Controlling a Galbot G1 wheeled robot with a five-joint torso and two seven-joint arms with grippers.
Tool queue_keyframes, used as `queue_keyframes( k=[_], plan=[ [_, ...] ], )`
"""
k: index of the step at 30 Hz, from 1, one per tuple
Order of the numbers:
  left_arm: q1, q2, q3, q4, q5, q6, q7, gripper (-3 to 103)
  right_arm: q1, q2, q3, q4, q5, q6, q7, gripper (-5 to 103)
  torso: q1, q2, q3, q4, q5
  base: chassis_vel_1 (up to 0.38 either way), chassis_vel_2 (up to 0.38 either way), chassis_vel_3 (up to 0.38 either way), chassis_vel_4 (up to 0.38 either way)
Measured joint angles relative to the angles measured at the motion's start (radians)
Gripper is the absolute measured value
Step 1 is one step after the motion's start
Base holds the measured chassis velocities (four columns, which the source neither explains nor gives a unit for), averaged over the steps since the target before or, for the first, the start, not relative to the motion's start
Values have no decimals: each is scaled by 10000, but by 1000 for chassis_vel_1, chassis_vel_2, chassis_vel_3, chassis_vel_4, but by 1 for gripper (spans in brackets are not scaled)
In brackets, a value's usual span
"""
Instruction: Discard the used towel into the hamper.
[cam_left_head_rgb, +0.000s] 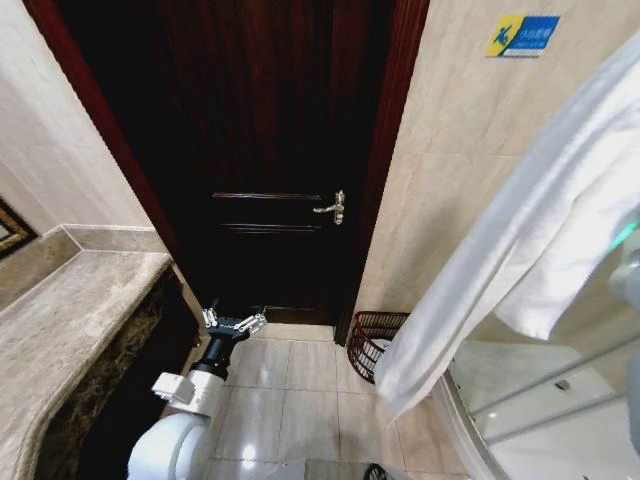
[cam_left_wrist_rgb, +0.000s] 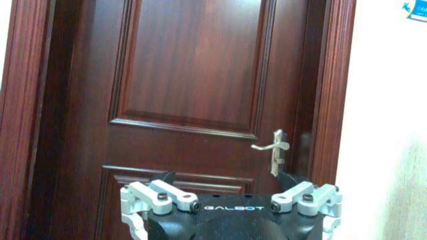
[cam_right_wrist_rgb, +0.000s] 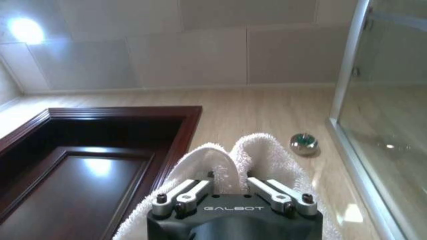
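Tiled bathroom, dark door (cam_left_head_rgb: 270, 150) ahead of me.
My right gripper (cam_right_wrist_rgb: 233, 192) pinches the white towel (cam_left_head_rgb: 520, 230) above the hamper (cam_left_head_rgb: 375, 343); left gripper (cam_left_head_rgb: 234, 322) spread, empty.

Dark wooden door (cam_left_head_rgb: 270, 160), beige tiled walls (cam_left_head_rgb: 460, 150).

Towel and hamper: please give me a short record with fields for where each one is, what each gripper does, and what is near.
towel: white towel, hanging long from high on the robot's right, lower end above the floor beside the hamper
hamper: dark red-brown wire basket, on the tiled floor by the door frame
right gripper, fingers shut on the towel, raised toward the ceiling
left gripper, open, holding nothing, low before the door
door: dark wooden door, closed, with metal lever handle
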Motion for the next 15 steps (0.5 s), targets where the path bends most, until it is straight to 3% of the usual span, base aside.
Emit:
queue_keyframes(
  k=[8,15],
  plan=[
    [0,0,0,0,0,0,0,100,1272,-334,-379,-838,433,16,-275,7,0,0,-1,-2,0,0,0,0,0],
    [0,0,0,0,0,0,0,100,2814,-540,-1677,-1912,610,17,-539,7,0,0,0,0,-2,0,0,0,0]
  ],
)
